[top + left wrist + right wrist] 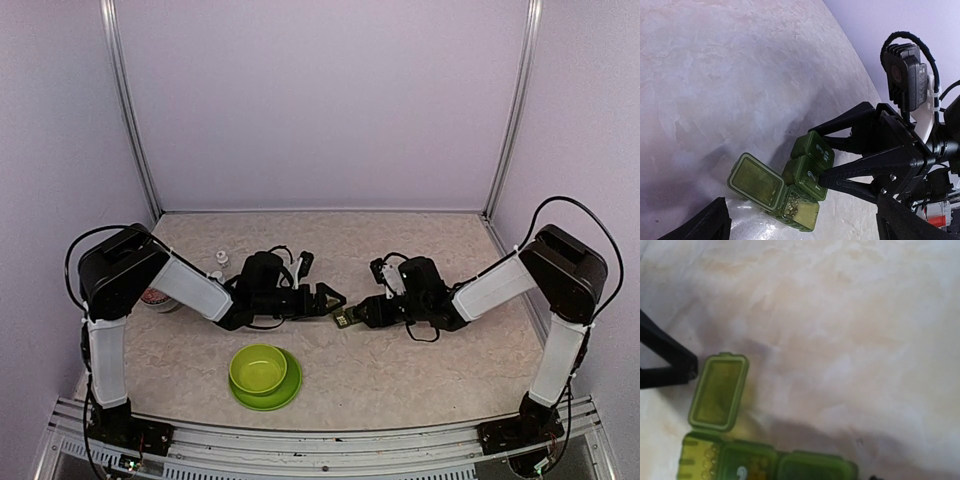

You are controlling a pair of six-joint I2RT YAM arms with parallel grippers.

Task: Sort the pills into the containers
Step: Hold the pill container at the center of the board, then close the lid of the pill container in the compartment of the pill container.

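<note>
The dark green pill box (343,318) lies on the table between my two grippers. In the left wrist view its end compartment stands open, lid (756,180) flipped back, with several small pale pills (791,202) inside; the other two lids (810,175) are closed. My right gripper (358,316) reaches in from the right, its black fingers (860,170) closed about the far end of the box. The box fills the bottom of the right wrist view (760,462). My left gripper (333,300) is open over the box, one fingertip (675,367) beside the raised lid.
A lime-green bowl (258,367) on its plate (291,389) sits near the front, left of centre. A small white bottle (221,258) stands behind the left arm, and a round tub (160,299) at the far left. Pale walls enclose the table.
</note>
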